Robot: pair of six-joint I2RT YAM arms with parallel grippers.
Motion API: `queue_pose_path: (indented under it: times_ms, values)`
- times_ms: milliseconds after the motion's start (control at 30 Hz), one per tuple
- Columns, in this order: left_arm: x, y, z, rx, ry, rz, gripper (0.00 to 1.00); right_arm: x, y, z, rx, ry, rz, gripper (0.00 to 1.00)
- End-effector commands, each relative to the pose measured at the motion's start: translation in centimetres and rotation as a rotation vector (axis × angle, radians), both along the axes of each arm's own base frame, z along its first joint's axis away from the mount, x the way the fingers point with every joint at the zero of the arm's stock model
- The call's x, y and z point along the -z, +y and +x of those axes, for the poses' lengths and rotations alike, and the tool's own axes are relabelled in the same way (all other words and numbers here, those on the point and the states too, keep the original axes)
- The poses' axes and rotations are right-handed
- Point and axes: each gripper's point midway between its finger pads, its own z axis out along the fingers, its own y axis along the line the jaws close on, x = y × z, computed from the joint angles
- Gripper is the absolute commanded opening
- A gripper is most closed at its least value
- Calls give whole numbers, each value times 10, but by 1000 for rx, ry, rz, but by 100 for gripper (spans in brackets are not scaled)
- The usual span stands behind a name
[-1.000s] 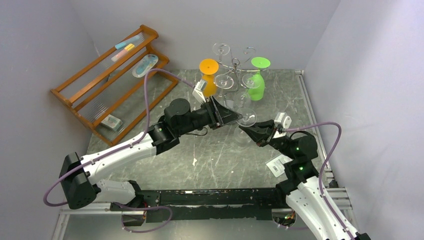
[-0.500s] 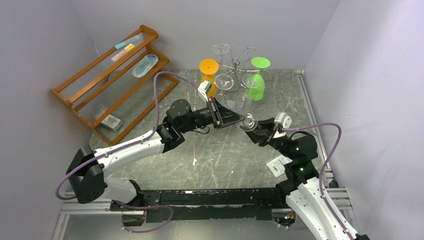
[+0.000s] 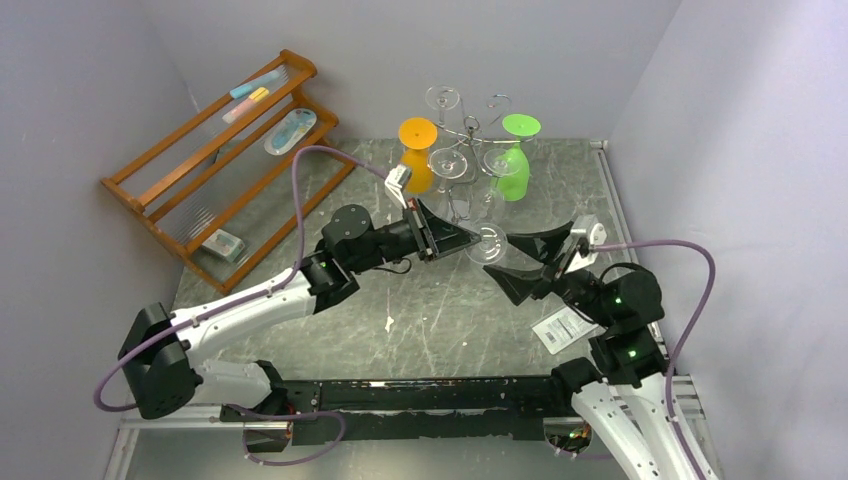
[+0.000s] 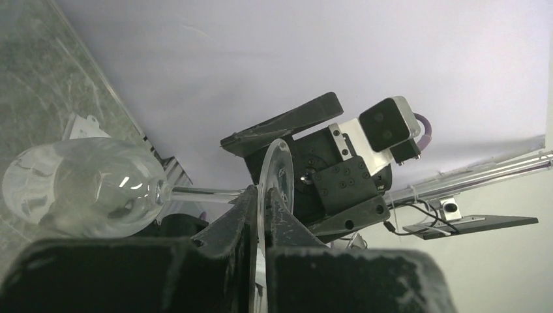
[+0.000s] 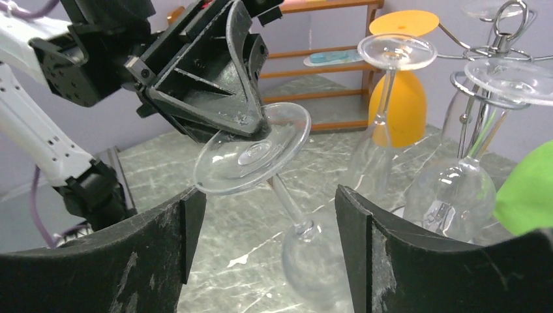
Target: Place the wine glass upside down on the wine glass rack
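Observation:
A clear wine glass (image 3: 490, 240) hangs upside down above the table, bowl down. My left gripper (image 3: 478, 238) is shut on the rim of its round foot (image 4: 277, 176); the stem and bowl (image 4: 91, 186) stick out to the left in the left wrist view. My right gripper (image 3: 525, 258) stands open just right of the glass, not touching it. In the right wrist view the foot (image 5: 254, 156) and bowl (image 5: 319, 261) lie between and beyond its spread fingers (image 5: 355, 215). The wine glass rack (image 3: 470, 128), silver wire, stands at the back behind the glass.
On the rack hang an orange glass (image 3: 418, 150), a green glass (image 3: 515, 160) and clear glasses (image 3: 447, 160), close behind the held glass. A wooden tiered shelf (image 3: 230, 150) leans at the back left. A white tag (image 3: 563, 328) lies by the right arm.
The left gripper closed on the glass's foot. The right gripper let go of the glass, opened wide and drew back to the right.

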Motion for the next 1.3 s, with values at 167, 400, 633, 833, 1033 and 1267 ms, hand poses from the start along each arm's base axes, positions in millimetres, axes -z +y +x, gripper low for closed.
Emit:
queue_pose_path:
  times_ms: [167,400,633,833,1033,1267]
  values:
    - [15,13,4,-77,-56,68,5,-42,2,-5,4,343,182,77]
    - [20,18,5,-98,-65,73,5,-28,1,17,100,614,239,65]
    - [22,20,4,-102,-72,73,5,1,-1,18,143,733,194,73]
    - [17,22,3,-107,-82,59,5,23,13,15,68,834,213,58]
    - [13,22,1,-97,-77,32,5,30,18,15,31,846,264,47]
    - [12,21,-1,-79,-73,4,5,32,27,15,-28,886,294,26]
